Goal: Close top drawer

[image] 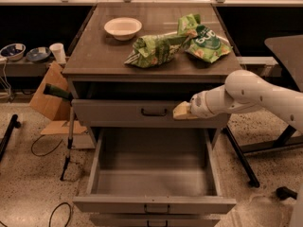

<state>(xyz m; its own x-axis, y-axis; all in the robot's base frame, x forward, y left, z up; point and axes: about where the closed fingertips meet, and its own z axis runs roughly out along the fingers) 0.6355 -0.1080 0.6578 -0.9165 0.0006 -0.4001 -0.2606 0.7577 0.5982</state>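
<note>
The top drawer is a wide grey drawer with a small dark bar handle. It stands out a little from the cabinet, with a dark gap above it. My gripper, tan-tipped on a white arm, reaches in from the right. It touches the drawer's front just right of the handle. The grey drawer one level lower is pulled far out and is empty inside. The lowest drawer's front shows just beneath it.
On the cabinet top are a white bowl and two green snack bags. Cardboard, a cup and bowls are at the left. A dark table leg stands at the right, and cables lie on the floor.
</note>
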